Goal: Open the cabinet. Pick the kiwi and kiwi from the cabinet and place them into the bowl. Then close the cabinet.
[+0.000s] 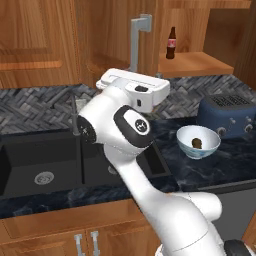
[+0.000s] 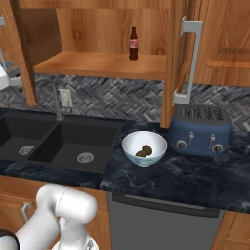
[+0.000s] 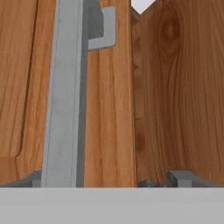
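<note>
Reddish-brown wood grain all over the cabinet (image 2: 107, 29), standing open, with one smooth plank shelf (image 2: 97, 64) inside and two panelled doors swung out. Left to right along the bench (image 2: 195, 180), dark marbled stone with a glossy sheen: black double sink (image 2: 58, 141) with two round drains, thin grey tap (image 2: 53, 100) behind it, pale wall socket (image 2: 65, 97) on the grey herringbone backsplash, then the round pale blue-white bowl (image 2: 144, 148), then a rounded navy toaster (image 2: 200, 129) with two front knobs, just beside the bowl. Two kiwis (image 2: 143, 151), small dark olive-brown lumps, lying touching in the bottom of the bowl; from the left base view, seen as one dark lump (image 1: 197, 143) in the bowl (image 1: 198, 142). One small dark cola bottle (image 2: 133, 44) with red label upright on the shelf, towards its right end. Right door edge-on above the toaster, carrying a long silver bar handle (image 2: 191, 61) on square brackets. In the left base view, white hand raised at the left door, its silver handle (image 1: 137, 40) rising just above the hand. In the hand view, flat grey bar handle (image 3: 65, 96) running vertically, close against the wood, one bracket near the top. Gripper (image 3: 109, 181) with jaws spread wide, released, grasping nothing, the bar just above the left tip.
</note>
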You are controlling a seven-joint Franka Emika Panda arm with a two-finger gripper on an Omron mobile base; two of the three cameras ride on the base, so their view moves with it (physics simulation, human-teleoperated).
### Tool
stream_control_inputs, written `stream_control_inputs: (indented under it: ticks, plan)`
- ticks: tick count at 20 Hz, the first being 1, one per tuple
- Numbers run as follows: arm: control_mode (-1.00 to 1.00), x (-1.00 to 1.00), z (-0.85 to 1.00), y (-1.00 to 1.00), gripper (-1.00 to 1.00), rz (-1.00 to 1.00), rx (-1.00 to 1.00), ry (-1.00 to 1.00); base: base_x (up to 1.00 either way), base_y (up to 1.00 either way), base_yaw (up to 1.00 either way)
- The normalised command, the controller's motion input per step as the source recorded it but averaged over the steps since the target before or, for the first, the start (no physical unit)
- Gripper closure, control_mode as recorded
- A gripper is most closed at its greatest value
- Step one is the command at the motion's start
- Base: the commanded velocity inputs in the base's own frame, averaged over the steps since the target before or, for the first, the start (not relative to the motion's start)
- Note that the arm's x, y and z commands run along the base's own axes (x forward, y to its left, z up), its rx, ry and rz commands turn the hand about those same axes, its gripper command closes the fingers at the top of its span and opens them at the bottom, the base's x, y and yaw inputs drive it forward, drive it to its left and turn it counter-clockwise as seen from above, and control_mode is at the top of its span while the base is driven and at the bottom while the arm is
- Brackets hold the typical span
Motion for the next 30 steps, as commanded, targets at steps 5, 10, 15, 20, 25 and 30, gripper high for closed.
stream_control_inputs:
  ticks: [5, 10, 15, 20, 25, 30]
  plan:
    - [-1.0, 0.72, -0.13, -0.96, -1.0, 0.0, 0.03, 0.0, 0.0, 0.0, 0.0]
    - [-1.0, 0.81, -0.14, -0.78, -1.0, 0.01, 0.0, 0.0, 0.0, 0.0, 0.0]
    - [-1.0, 0.8, -0.18, -0.56, -1.0, 0.0, 0.0, 0.01, 0.0, 0.0, 0.0]
    - [-1.0, 0.69, -0.09, -0.38, -1.0, 0.0, 0.0, 0.04, 0.0, 0.0, 0.0]
    - [-1.0, 0.85, -0.15, -0.39, -1.0, 0.0, 0.0, 0.06, 0.0, 0.0, 0.0]
    - [-1.0, 0.73, -0.14, -0.3, -1.0, 0.0, 0.0, 0.03, 0.0, 0.0, 0.0]
